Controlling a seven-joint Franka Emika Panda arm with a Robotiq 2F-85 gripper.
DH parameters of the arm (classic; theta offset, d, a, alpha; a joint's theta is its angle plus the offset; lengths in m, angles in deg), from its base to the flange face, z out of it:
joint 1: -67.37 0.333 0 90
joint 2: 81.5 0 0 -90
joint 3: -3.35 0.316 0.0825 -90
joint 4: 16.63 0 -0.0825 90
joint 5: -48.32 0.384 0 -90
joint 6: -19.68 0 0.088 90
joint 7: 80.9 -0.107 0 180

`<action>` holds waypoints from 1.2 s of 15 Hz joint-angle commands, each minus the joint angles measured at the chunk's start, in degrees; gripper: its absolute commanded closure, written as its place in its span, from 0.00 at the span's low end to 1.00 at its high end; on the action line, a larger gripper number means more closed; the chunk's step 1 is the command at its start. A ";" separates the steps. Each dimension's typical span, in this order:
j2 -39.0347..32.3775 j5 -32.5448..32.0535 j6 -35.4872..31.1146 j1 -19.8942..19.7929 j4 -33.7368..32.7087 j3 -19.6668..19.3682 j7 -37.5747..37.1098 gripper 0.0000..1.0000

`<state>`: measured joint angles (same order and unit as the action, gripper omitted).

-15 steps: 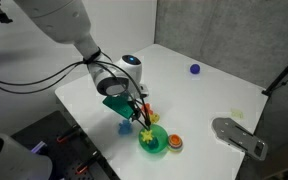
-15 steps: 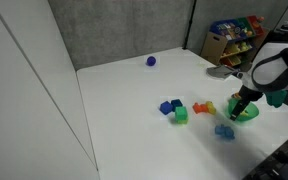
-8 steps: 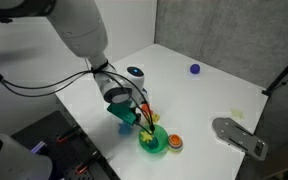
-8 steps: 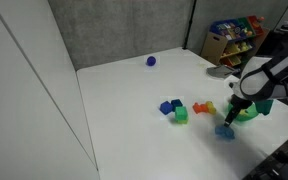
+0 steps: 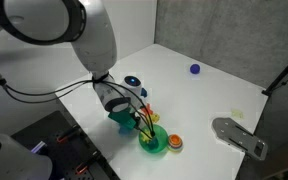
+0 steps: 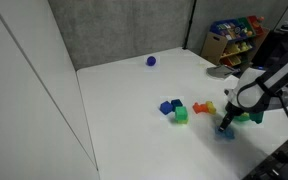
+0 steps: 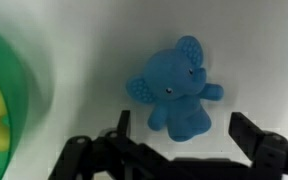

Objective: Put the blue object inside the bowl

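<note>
Two fingers point(image 7: 249, 132) of the gripper point(image 7: 181, 130) are spread wide, low over the white table point(image 7: 254, 50), and the blue elephant toy point(image 7: 177, 92) is framed between them, ungripped. It's lying on the table just beside the green bowl point(image 7: 29, 90), outside it.

The blue object point(image 7: 176, 88) looks matt, perhaps rubbery (bowl point(image 7: 24, 70) glossy plastic).

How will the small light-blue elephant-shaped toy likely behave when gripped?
The light-blue elephant-shaped toy looks small and probably light. Its lumpy, rounded body offers no flat faces, so it may twist or slip between the fingers. Lying flat, it seems unlikely to roll.
</note>
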<state>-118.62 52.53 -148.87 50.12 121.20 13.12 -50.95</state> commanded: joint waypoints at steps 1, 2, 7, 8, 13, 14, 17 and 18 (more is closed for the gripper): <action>-2.90 -3.54 -2.94 -3.68 -0.88 2.76 -0.11 0.00; -3.19 -4.41 -3.06 -4.15 -0.87 3.00 -0.43 0.25; -2.03 -6.26 -2.22 -6.09 -0.47 3.70 -1.68 0.59; -1.12 -6.19 -1.92 -6.69 -0.14 4.25 -1.70 0.65; 4.18 -4.62 -0.74 -11.76 1.30 8.46 -1.09 0.87; 5.00 -4.33 -0.89 -12.74 1.42 9.14 -0.97 0.88; 8.25 -3.38 -0.97 -15.55 2.00 10.85 -0.62 0.89; 9.34 -2.94 -1.02 -16.38 2.17 11.25 -0.58 0.89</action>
<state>-113.95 48.05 -151.19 36.69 121.49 22.23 -51.43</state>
